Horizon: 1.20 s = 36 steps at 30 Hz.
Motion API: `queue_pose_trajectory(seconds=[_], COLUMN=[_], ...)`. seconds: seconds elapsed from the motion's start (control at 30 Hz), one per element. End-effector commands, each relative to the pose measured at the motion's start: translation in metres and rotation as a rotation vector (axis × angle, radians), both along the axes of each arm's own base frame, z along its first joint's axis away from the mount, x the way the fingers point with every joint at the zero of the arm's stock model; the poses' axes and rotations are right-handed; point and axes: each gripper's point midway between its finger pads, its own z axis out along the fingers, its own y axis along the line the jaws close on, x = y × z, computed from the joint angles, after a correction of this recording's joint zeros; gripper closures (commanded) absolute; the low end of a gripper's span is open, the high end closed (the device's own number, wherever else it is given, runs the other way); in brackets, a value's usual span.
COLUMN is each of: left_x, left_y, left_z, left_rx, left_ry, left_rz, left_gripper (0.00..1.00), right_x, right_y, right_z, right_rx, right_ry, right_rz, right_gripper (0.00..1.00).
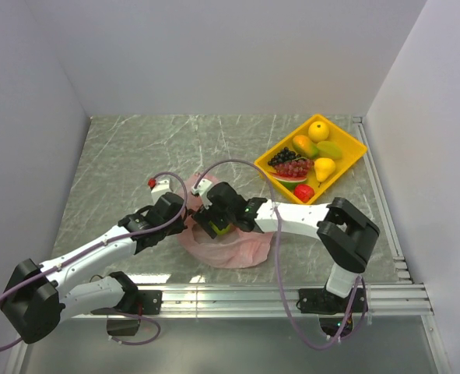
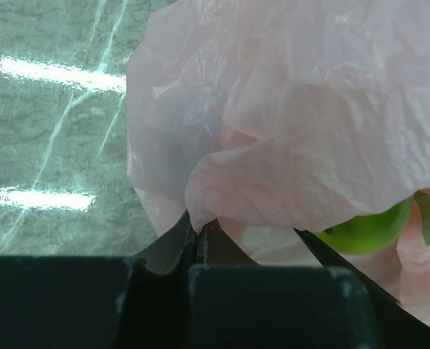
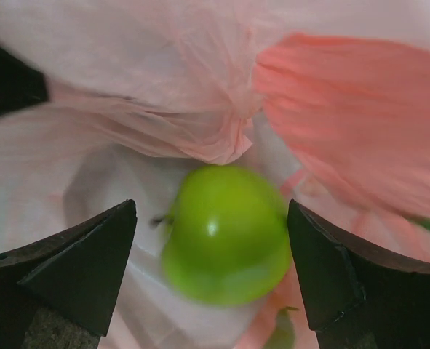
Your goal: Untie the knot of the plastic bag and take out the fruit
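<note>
The pink plastic bag [image 1: 231, 248] lies crumpled on the table between my arms, with its mouth open. No tied knot shows. My left gripper [image 1: 186, 216] is shut on a fold of the bag's edge [image 2: 200, 207] and holds it up. My right gripper [image 1: 216, 224] reaches into the bag. Its jaws are open, one on each side of a green apple [image 3: 225, 233]; the right finger [image 3: 331, 269] is close against it, the left finger [image 3: 91, 269] stands apart. The apple also shows in the left wrist view [image 2: 367, 229]. A gathered fold of bag [image 3: 225, 138] hangs just above the apple.
A yellow tray [image 1: 352, 158] stands at the back right. It holds a citrus [image 1: 318, 129], mangoes [image 1: 305, 145], a pear [image 1: 324, 167], grape bunches [image 1: 289, 162], a watermelon slice [image 1: 289, 181] and a red fruit [image 1: 303, 192]. A small red object [image 1: 151, 183] sits by my left wrist.
</note>
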Motion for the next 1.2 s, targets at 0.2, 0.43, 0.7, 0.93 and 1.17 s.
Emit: queue_pose_trajectory(seconds=[0.2,0.43,0.7,0.93,1.17], left_x=[0.008,0.009,0.011,0.013,0.014], left_y=[-0.008,-0.011,-0.007,-0.012,-0.014], left_z=[0.013,0.013,0.018,0.022,0.026], left_rx=[-0.028,-0.033,-0.023,-0.021,-0.022], left_ry=[-0.032,-0.030,-0.043,-0.041,-0.044], left_rz=[-0.017,-0.023,-0.009,-0.033,-0.047], left_gripper=[0.99,0.99,0.99,0.99,0.99], right_x=[-0.002,-0.008,-0.015,-0.021,-0.014], right_y=[-0.009,-0.014,-0.008,-0.008,-0.020], right_z=[-0.031,-0.030,0.033,0.100,0.162], right_rx=[-0.067,-0.055,0.103,0.245,0.374], right_ry=[0.035,0.045,-0.003,-0.068,-0.184], right_rz=[-0.025,-0.016,-0.002,0.022,-0.035], right_gripper=[0.09,0.35,0.94,1.00,1.00])
